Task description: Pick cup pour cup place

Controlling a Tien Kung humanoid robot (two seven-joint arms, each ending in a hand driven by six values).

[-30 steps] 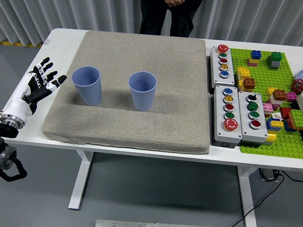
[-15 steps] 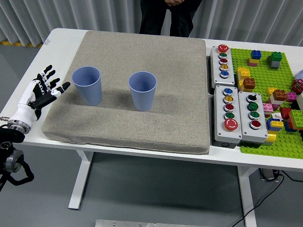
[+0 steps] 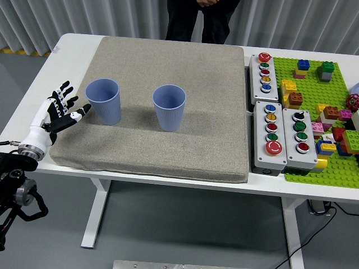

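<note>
Two blue ribbed cups stand upright on a grey foam mat [image 3: 168,151]. The left cup [image 3: 104,101] is near the mat's left side, the right cup [image 3: 169,107] near its middle. My left hand [image 3: 60,109], black and white, hovers at the mat's left edge, just left of the left cup and apart from it. Its fingers are spread and hold nothing. I cannot see inside either cup well enough to tell what it holds. My right hand is out of view.
A person in dark clothes [image 3: 199,17] stands at the far side. Grey button boxes [image 3: 265,73] [image 3: 286,137] sit right of the mat. Farther right lies a green baseplate [image 3: 331,162] with several coloured bricks.
My left hand has moved right and slightly toward the near edge, closing in on the left cup. Both cups stand where they were.
</note>
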